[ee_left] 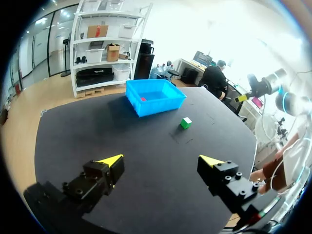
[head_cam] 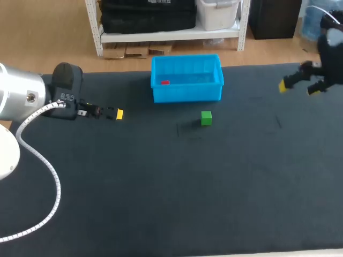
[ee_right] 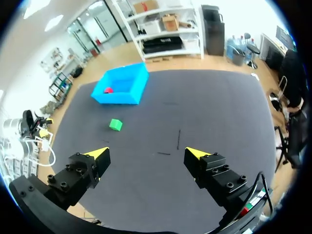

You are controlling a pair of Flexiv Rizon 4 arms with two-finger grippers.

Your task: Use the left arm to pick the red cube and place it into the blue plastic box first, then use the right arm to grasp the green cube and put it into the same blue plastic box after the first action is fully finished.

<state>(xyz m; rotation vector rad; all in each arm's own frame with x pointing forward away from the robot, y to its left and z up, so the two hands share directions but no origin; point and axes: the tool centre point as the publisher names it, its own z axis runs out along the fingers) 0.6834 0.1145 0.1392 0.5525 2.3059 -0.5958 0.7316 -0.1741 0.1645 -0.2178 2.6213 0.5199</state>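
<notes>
The left fingers (ee_left: 111, 163) stand spread and empty near the surface's (head_cam: 161, 187) left edge. The right fingers (ee_right: 100, 155) gape, also empty, near its far right corner. The red cube (head_cam: 164, 82) lies in the blue box (head_cam: 187, 95) by the far edge, seemingly close to the box's left wall. The green cube (head_cam: 206, 118) sits near the box, not touching it.

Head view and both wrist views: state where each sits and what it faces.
Head view: above, behind, looking down on the table; left arm, right arm show.
Left wrist view: on that wrist, looking past the open left end effector toward the blue box.
Right wrist view: likewise, past the open right end effector.
All share blue box, green cube.
</notes>
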